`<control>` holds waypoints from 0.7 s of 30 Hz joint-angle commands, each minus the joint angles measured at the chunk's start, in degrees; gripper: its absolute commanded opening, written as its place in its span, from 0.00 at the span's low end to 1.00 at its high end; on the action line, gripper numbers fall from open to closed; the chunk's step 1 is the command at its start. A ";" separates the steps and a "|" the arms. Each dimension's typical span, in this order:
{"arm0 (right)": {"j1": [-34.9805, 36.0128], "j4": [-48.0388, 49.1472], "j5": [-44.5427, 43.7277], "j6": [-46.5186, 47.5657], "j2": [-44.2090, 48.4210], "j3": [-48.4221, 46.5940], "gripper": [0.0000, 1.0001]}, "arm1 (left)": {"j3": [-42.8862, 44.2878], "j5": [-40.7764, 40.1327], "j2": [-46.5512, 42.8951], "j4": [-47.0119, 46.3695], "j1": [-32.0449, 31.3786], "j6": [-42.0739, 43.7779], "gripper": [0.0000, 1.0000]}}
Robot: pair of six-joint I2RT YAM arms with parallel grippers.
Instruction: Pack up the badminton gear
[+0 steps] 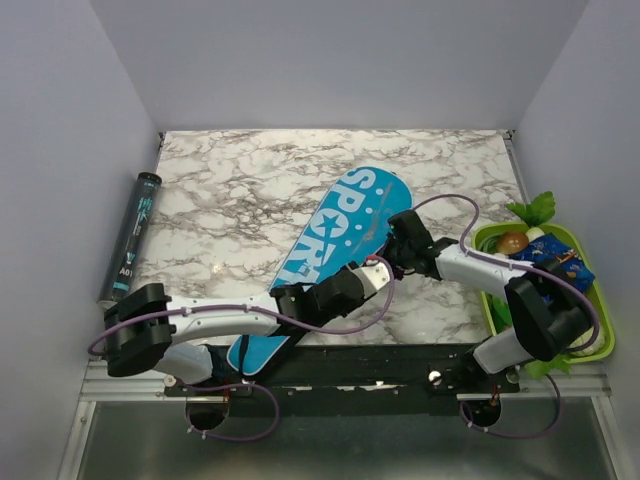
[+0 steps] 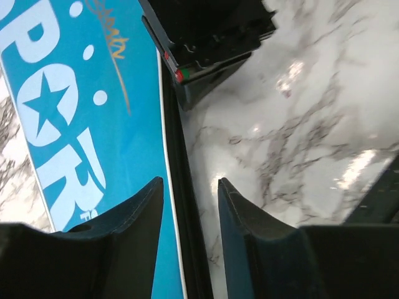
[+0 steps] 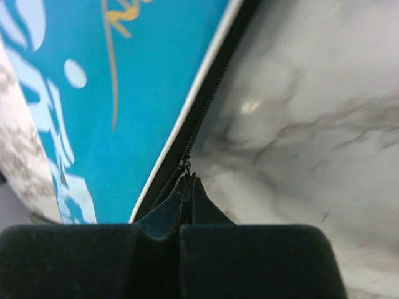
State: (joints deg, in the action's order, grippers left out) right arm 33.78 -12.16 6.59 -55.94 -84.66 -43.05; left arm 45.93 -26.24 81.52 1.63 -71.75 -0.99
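Pinching the small zipper pull (image 3: pixel 185 166), the right claw (image 3: pixel 187 184) was closed tight. The left claw (image 2: pixel 190 199) stood half open astride the black edge of the long, smooth cyan bag (image 1: pixel 345 225), gripping nothing. This racket-shaped bag lay slantwise on the marbled counter (image 1: pixel 230 180).

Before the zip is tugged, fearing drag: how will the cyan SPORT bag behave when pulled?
Probably fairly stiff: the cyan bag looks like a smooth case that holds its shape. Likely light, so it may slide on the glossy marble table if the right pincer tugs the zip pull.
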 commanded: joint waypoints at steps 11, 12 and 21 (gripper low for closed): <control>-14.97 6.19 -3.25 0.22 -13.60 -9.86 0.01 | 0.47 0.67 -10.24 17.25 1.43 -14.91 0.52; -15.75 6.10 -3.08 0.66 -13.95 -10.38 0.01 | 0.65 0.66 -8.32 17.96 1.78 -15.52 0.52; -16.90 1.79 -2.02 5.84 -15.53 -16.80 0.00 | -0.05 -3.27 2.23 18.68 5.04 -21.33 0.52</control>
State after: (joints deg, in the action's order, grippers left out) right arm 17.12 -8.93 4.38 -53.36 -99.48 -57.32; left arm 45.43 -24.05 80.88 18.26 -67.55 -17.96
